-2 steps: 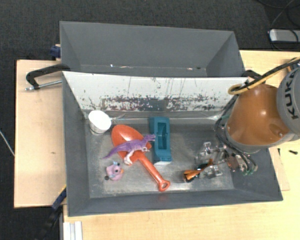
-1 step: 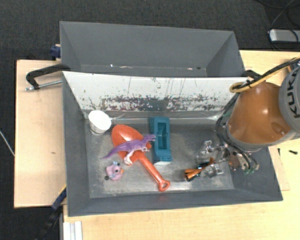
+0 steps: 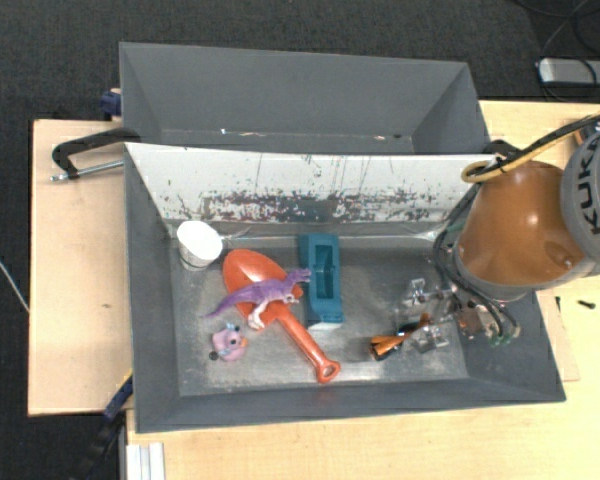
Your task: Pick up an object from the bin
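Down low at right, claw [image 3: 423,320] — grip cannot be told — small orange-and-black thing [image 3: 385,345] just beside it

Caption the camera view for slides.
Gripper down in the bin beside a small orange-and-black thing, apart from orange scoop and purple lizard.

We see a pale wooden table [image 3: 75,268] standing on a dark, speckled carpet [image 3: 280,8]. Left of the table a thin white cable [image 3: 2,265] trails over the carpet; beyond the table's far right corner lie black cables [image 3: 578,15] and a small grey box [image 3: 572,69].
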